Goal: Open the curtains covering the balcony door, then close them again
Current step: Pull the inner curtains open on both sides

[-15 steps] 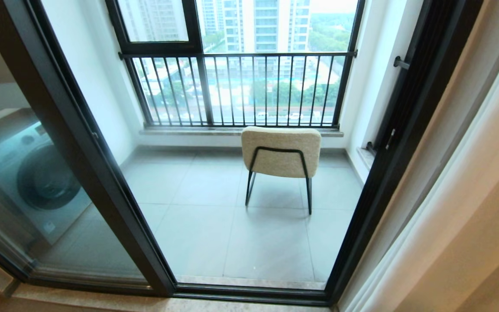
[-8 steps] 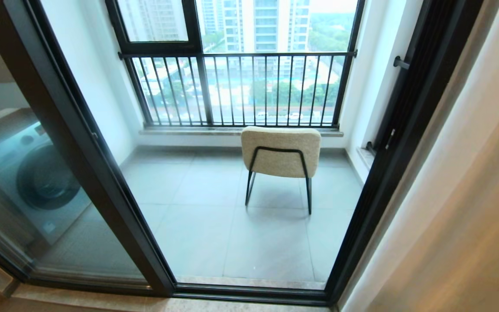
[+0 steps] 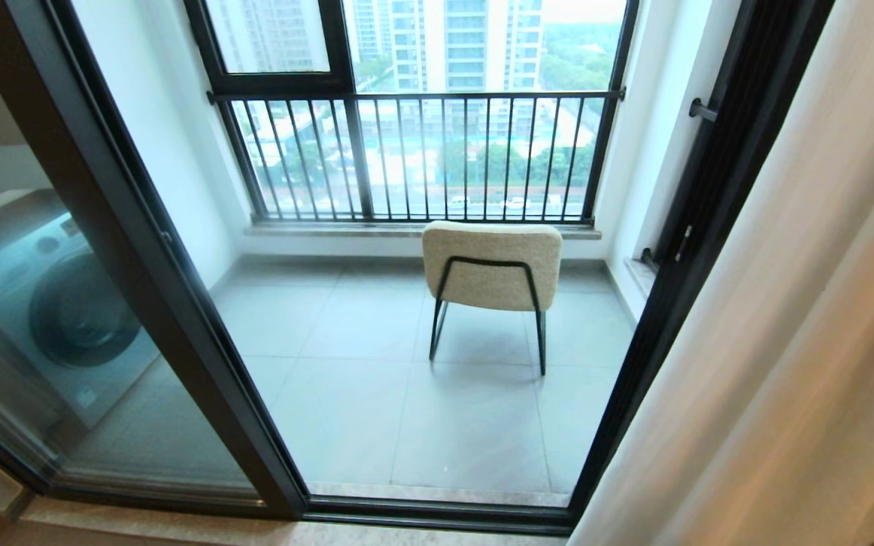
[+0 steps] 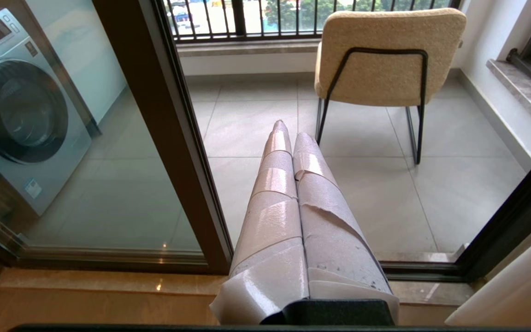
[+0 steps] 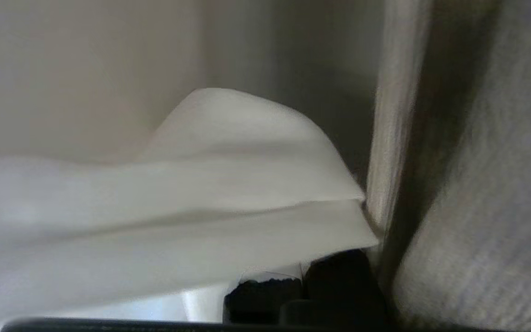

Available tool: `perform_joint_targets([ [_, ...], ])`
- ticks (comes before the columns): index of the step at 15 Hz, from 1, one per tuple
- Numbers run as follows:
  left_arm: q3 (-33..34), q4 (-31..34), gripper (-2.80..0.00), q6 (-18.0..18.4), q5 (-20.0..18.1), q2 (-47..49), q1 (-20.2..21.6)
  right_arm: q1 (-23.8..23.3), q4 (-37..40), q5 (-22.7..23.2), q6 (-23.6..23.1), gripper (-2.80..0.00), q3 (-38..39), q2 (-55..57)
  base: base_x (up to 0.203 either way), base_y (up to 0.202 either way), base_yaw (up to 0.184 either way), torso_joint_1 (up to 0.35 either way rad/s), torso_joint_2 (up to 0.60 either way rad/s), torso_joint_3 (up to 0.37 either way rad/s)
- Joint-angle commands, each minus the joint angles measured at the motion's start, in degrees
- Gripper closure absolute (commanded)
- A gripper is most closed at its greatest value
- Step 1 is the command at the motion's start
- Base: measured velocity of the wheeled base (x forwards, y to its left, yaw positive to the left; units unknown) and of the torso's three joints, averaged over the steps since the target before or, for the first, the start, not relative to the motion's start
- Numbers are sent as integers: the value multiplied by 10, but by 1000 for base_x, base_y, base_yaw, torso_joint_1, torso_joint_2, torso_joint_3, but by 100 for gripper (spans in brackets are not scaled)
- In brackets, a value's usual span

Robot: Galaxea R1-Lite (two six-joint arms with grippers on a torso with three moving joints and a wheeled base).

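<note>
Head view. We see the balcony door (image 3: 179,303) uncovered across most of the frame: dark metal frame, clear glass, a beige chair (image 3: 492,265) and the barred railing window (image 3: 414,155) beyond. The curtains (image 3: 786,318) are gathered at the right edge, running in long folds from top right down to bottom left of the picture; their long axis is vertical in the room. Neither gripper shows here. We judge the opening half done and the closing half pending, which calls for drawing the fabric leftward across the glass.

Left wrist view. The left gripper (image 4: 287,131) points toward the balcony floor, its tape-wrapped fingers (image 4: 270,203) pressed together with nothing between them. It sits well apart from the fabric, of which only a pale corner (image 4: 514,290) appears. The washing machine (image 4: 19,115) stands behind the glass pane.

Right wrist view. The right gripper (image 5: 300,276) is buried in cloth; only dark finger bases show. A white fold of the curtains (image 5: 228,175) lies draped just over them, touching or nearly so. We cannot tell how far the jaws are parted, nor whether they pinch the fold. A coarser grey-beige drape (image 5: 486,207) hangs alongside.

The right arm is plainly the nearer one. The fabric appears opaque, white, soft and loosely folded, with a cream tint along its hemmed edge.
</note>
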Motion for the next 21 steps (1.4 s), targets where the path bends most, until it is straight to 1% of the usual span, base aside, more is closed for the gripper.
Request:
perform_joint_targets([
  [1, 0, -1, 0, 1, 0, 1, 0, 10, 22, 5, -1, -280, 24, -52, 0, 0, 0, 0, 0, 0],
  [4, 0, 0, 0, 1, 0, 1, 0, 15, 47, 5, -4, -280, 57, -91, 0, 0, 0, 0, 0, 0],
  [7, 0, 0, 0, 0, 0, 1, 0, 15, 59, 4, -11, -280, 113, -139, 0, 0, 0, 0, 0, 0],
  [8, 0, 0, 0, 0, 0, 1, 0, 16, 71, 4, -27, -280, 137, -159, 0, 0, 0, 0, 0, 0],
  [11, 0, 0, 0, 0, 0, 1, 0, 16, 132, 1, -104, -280, 208, -225, 0, 0, 0, 0, 0, 0],
  [12, 0, 0, 0, 1, 0, 1, 0, 16, 147, -1, -123, -280, 232, -248, 0, 0, 0, 0, 0, 0],
  [16, 0, 0, 0, 1, 0, 1, 0, 16, 167, -5, -173, -280, 335, -332, 0, 0, 0, 0, 0, 0],
  [17, 0, 0, 0, 0, 0, 1, 0, 16, 167, -6, -189, 0, 357, -348, 0, 0, 0, 0, 0, 0],
  [19, 0, 0, 0, 0, 0, 1, 0, 17, 163, -7, -227, 0, 406, -370, 0, 0, 0, 0, 0, 0],
  [20, 0, 0, 0, 1, 0, 1, 0, 27, 162, -14, -255, 0, 428, -377, 0, 0, 0, 0, 0, 0],
  [21, 0, 0, 0, 1, 0, 1, 0, 50, 162, -35, -273, 0, 441, -381, 0, 0, 0, 0, 0, 0],
])
